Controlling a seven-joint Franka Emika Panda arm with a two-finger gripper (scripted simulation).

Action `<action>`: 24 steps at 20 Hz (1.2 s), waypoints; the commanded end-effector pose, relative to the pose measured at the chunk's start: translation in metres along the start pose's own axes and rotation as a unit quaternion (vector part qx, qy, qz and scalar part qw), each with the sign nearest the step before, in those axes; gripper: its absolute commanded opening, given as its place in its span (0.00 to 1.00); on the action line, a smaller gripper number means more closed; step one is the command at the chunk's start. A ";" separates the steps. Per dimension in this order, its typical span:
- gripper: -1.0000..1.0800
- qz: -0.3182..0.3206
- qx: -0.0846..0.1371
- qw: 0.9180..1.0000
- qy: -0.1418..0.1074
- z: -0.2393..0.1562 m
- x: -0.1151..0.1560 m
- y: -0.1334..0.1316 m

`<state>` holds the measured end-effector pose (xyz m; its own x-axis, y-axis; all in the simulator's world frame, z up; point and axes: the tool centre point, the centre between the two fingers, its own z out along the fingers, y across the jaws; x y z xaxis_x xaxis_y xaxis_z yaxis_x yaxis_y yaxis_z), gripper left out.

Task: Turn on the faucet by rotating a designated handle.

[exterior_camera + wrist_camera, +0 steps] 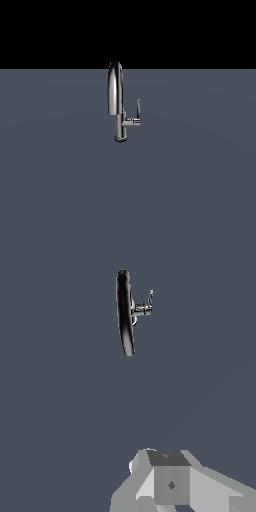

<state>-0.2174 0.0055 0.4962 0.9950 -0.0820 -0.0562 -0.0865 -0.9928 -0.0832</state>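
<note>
- One faucet [118, 102] stands upright on the grey bench [60, 190], near the middle of my exterior view and well in front of the bench's far edge, where the black background begins.
- Its arched chrome spout rises above that far edge and curves down on the exterior view's left of the slim post; the round dark base sits on the bench.
- I see the handle [138, 108] on the exterior view's right of the post: a thin flat lever pointing upward from a short horizontal stub, well below the top of the arch.
- From the wrist view I look down on the faucet [125, 313], the spout a dark elongated shape, with the handle [149, 298] and its stub sticking out to one side.
- My claw [167, 483] shows only in the wrist view, as pale grey blocky parts at the frame edge, well apart from the faucet and touching nothing.
- I cannot tell whether its fingers are spread or closed.
</note>
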 end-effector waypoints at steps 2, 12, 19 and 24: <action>0.00 0.020 0.019 0.999 -0.020 0.003 0.018 -0.002; 0.00 0.091 0.086 0.988 -0.087 0.016 0.078 -0.004; 0.00 0.141 0.135 0.971 -0.135 0.031 0.121 -0.002; 0.00 0.177 0.170 0.954 -0.170 0.044 0.151 0.001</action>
<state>-0.0781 -0.0026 0.4485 0.8485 -0.3083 -0.4301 -0.4580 -0.8350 -0.3049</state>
